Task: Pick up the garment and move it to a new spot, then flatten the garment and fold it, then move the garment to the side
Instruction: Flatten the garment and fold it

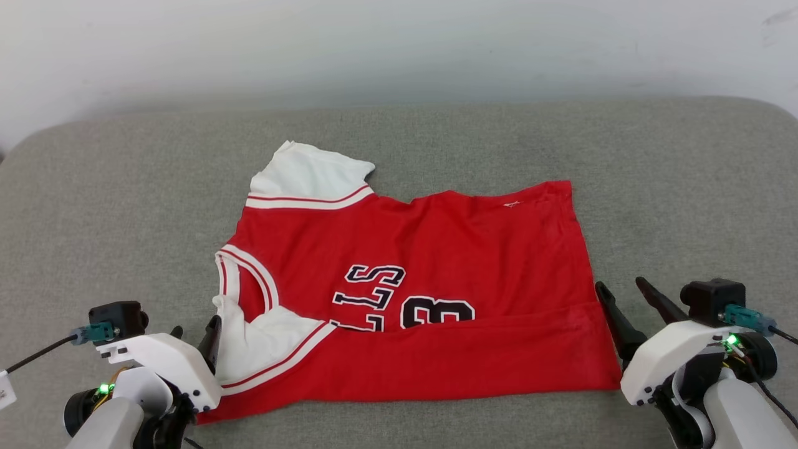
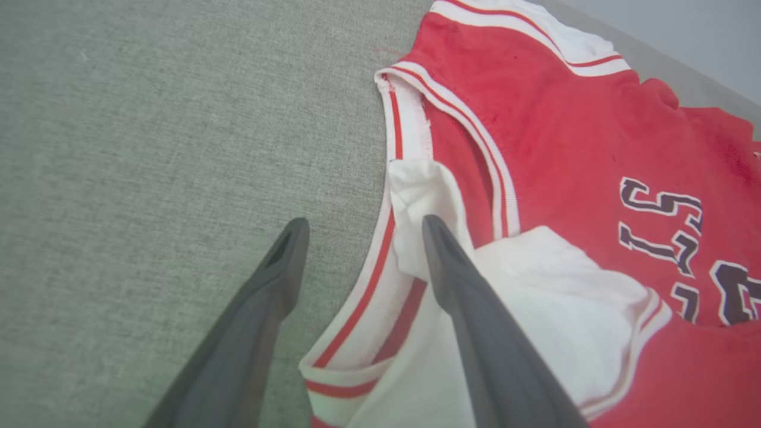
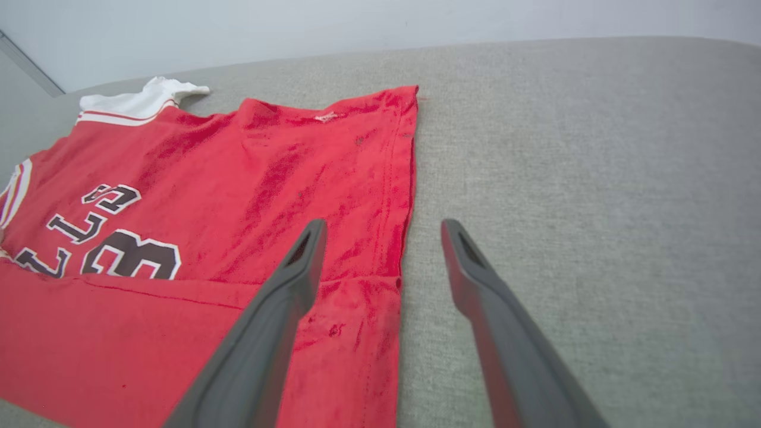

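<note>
The garment [image 1: 436, 249] lies with its near edge folded over; the left gripper [image 2: 364, 223] at its sleeve and the right gripper [image 3: 385, 223] at its hem gape open.

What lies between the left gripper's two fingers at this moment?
In the left wrist view, the left gripper's open fingers frame the garment's striped trim edge and a strip of bare grey cushion.
</note>
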You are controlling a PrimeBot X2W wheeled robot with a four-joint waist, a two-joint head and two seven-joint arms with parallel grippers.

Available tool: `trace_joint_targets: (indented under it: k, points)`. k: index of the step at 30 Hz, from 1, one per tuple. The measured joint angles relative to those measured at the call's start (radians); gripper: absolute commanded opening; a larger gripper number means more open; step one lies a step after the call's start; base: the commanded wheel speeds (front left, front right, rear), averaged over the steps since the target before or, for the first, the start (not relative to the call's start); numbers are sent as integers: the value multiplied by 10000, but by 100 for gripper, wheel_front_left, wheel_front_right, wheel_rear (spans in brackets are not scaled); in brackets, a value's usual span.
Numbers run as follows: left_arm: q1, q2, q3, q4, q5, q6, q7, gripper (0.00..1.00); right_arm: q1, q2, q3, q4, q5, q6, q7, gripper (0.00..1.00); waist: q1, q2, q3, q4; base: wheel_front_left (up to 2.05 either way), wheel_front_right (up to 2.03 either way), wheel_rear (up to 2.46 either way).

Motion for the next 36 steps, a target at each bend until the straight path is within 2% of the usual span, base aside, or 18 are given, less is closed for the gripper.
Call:
trace_joint_targets:
  k: [3, 7, 13, 16, 21, 25, 26, 27, 28, 33, 36]
  points:
    - [187, 376, -100, -360, 19, 10, 441, 100, 323, 15, -270, -387, -318, 0, -731, 100, 0, 0, -365, -106, 0, 0, 0]
    - [406, 1041, -199, -936, -81, 23, 1546, 100, 906, 105, -723, -1289, -777, 0, -1271, 100, -1, 0, -816, -234, 0, 0, 0]
    - [1021, 1933, -552, -1918, -502, 148, 3722, 100, 2059, 531, -1220, -2838, -1243, 0, -1081, 100, -3, 0, -1101, -565, 0, 0, 0]
    - [1401, 2228, -581, -2295, -738, 449, 4474, 100, 2419, 811, -1350, -3513, -1413, 0, -846, 100, -3, 0, -1018, -744, 0, 0, 0]
    - [1744, 2376, -537, -2506, -1124, 729, 5083, 100, 2669, 1162, -1471, -4270, -1549, 0, -573, 100, -2, 0, -616, -975, 0, 0, 0]
    - [1728, 2322, -412, -2341, -1455, 671, 5269, 100, 2694, 1290, -1530, -4537, -1567, 0, -443, 100, -3, 0, -248, -1141, 0, 0, 0]
    - [1726, 2291, -368, -2280, -1528, 640, 5265, 55, 2695, 1319, -1530, -4556, -1561, 0, -401, 100, -3, 0, -182, -1195, 0, 0, 0]
    - [1727, 2257, -328, -2226, -1593, 602, 5223, 20, 2699, 1325, -1547, -4571, -1559, 0, -380, 100, -3, 0, -132, -1240, 0, 0, 0]
    - [1730, 2215, -270, -2167, -1666, 546, 5160, 0, 2707, 1321, -1605, -4589, -1538, 0, -305, 100, -4, 0, -90, -1275, 0, 0, 0]
    - [1742, 1891, -196, -2021, -1584, 385, 4376, 0, 2765, 1204, -1837, -4709, -1296, 0, 215, 100, -3, 0, -113, -1250, 0, 0, 0]
    - [1741, 1883, -280, -2098, -1189, 412, 3933, 0, 2759, 993, -2019, -4704, -997, 0, 932, 100, -3, 0, -184, -1122, 0, 0, 0]
